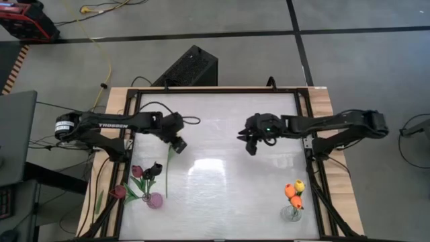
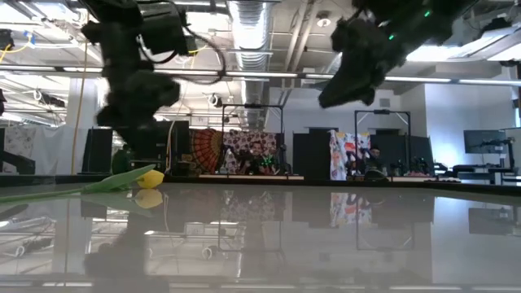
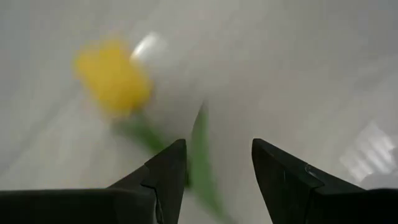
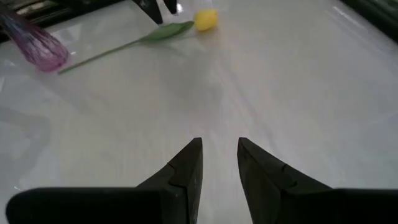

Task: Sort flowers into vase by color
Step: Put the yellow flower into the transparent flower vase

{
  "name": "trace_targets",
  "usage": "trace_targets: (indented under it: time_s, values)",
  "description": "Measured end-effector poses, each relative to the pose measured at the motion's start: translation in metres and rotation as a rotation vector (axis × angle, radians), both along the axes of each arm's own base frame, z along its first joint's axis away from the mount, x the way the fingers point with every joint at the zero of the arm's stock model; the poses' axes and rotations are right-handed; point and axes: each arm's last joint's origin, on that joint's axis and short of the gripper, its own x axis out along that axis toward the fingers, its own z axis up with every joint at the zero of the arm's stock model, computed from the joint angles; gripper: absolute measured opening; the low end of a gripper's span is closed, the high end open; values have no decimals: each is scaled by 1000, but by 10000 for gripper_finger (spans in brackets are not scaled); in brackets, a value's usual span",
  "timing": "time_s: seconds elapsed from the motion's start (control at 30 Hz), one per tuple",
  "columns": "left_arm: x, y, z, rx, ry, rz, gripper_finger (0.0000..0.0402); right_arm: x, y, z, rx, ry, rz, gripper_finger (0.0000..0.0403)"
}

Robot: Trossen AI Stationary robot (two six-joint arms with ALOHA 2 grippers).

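On the left, the purple vase [image 1: 155, 200] is already holding the dark tulips [image 1: 149, 171]. Your left gripper [image 1: 179, 144] is hovering above the yellow tulip [image 4: 205, 19], which is lying flat on the table [image 1: 222, 134], probably so you can take it by the stem [image 3: 202, 155]. Its fingers [image 3: 165, 180] are standing apart, and the stem is passing between them, closer to one finger, not yet clamped. Your right gripper [image 1: 251, 142] is waiting over the middle, fingers partly apart, holding nothing. At the right, the clear vase [image 1: 291, 212] is keeping the orange and yellow flowers [image 1: 293, 190].

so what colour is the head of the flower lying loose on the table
Yellow head on a green stem; the right wrist view shows it best.
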Motion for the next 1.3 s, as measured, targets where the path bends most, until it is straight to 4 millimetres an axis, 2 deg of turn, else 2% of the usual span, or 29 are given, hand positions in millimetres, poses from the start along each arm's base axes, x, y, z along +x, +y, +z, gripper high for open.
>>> trace_targets:
  time_s: [0.1,0.3,0.63,0.73,0.83,1.07,1.23,1.3]
  values:
    - [-6,-9,-8,-53,124,19,171,10,-10,-12,32,4,49,127]
    - [-1,-26,-18,-94,178,11,171,24,-25,-26,79,-22,112,127]
    - [11,-45,-54,-85,358,24,171,29,-34,-30,89,-60,156,127]
    - [13,-45,-59,-83,383,16,169,29,-33,-30,89,-58,157,127]
    - [13,-42,-62,-73,396,10,144,28,-32,-31,93,-46,160,127]
    - [17,-33,-62,-28,345,-61,15,25,-26,-37,133,22,223,127]
    - [27,-14,-53,113,301,-68,12,19,-32,-30,121,11,229,127]
    - [40,0,-40,275,217,-35,11,14,-37,-24,115,-5,209,127]
